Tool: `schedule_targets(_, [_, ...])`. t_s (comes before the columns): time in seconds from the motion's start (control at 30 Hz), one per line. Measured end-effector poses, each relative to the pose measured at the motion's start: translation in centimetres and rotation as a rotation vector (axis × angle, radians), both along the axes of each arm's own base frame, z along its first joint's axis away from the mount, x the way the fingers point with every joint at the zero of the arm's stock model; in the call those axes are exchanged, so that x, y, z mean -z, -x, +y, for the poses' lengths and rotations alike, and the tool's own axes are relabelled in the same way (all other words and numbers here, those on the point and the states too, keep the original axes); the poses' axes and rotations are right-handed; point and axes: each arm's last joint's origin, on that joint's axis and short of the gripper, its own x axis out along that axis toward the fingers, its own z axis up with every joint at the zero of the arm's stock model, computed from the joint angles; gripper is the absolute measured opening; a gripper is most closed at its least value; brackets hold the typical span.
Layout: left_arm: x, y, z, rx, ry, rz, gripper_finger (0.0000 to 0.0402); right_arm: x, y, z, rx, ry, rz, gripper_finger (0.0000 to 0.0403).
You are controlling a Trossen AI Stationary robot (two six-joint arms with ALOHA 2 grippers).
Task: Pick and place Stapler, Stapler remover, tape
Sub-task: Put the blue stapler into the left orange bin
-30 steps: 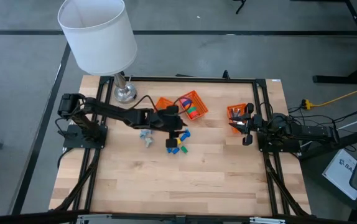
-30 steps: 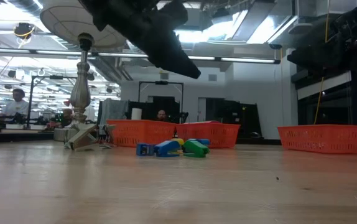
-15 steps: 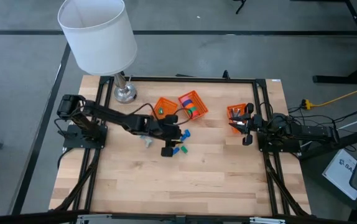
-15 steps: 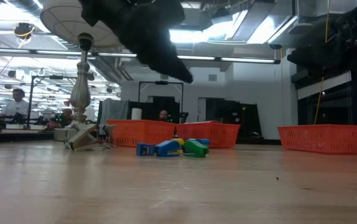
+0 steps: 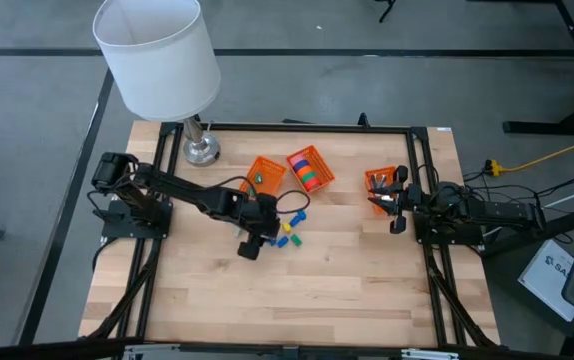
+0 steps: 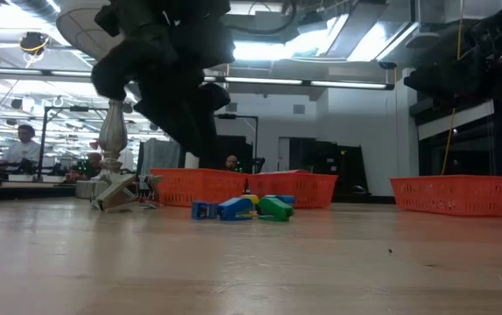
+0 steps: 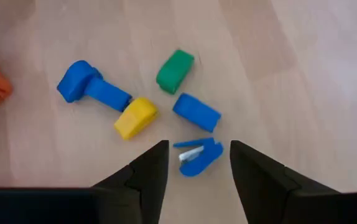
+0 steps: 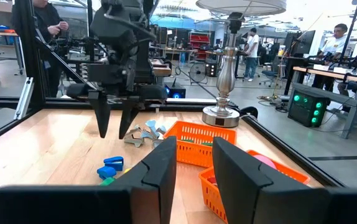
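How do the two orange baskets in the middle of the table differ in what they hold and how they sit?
The right-hand middle basket is packed with tape rolls in red, pink, orange and green; the left-hand middle basket looks nearly empty, with only a small green speck inside. The right-hand one sits a little farther back on the table; the left-hand one lies nearer the left claw. Both are orange mesh, turned at an angle and side by side.
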Motion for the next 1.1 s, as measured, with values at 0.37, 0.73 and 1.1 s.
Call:
schedule_targets(0.37, [2.1,-0.5,-1.6,0.273,-0.223,0.052,0.0216,0.0,0.0,0.0,0.0,0.0,0.0,0.0108])
schedule_targets(0.73, [3.6,-3.2,-2.0,0.403,-0.316,0.161,0.0214,0.0,0.0,0.0,0.0,0.0,0.0,0.0108])
schedule_targets(1.1, [4.1,-3.4,-1.3,0.472,-0.329,0.171,0.021,0.0,0.0,0.0,0.0,0.0,0.0,0.0108])
